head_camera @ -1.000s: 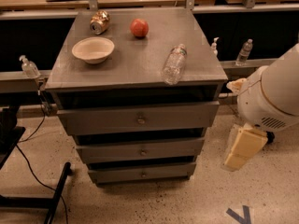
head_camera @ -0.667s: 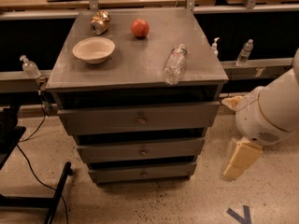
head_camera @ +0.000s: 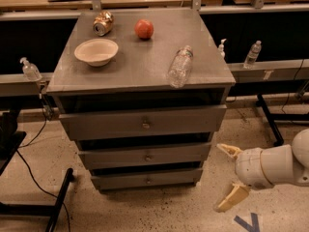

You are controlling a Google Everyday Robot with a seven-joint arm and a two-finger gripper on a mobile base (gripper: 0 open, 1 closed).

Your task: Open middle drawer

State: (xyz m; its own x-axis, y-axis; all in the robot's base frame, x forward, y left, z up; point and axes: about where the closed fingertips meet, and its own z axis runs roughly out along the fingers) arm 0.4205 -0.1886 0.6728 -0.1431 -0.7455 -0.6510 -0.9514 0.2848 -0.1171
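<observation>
Pincer [head_camera: 220, 178] low right; arm [head_camera: 282, 166] cut by right edge.

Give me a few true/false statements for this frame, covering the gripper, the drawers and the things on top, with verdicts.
1. The gripper is clamped on the knob of the middle drawer. False: it hangs low to the right of the cabinet, touching no drawer.
2. The gripper's fingers are spread open. True.
3. A plastic bottle lies on its side on the cabinet. True.
4. The red ball sits inside the bowl. False: the red ball rests on the cabinet, apart from the bowl, which is empty.
</observation>
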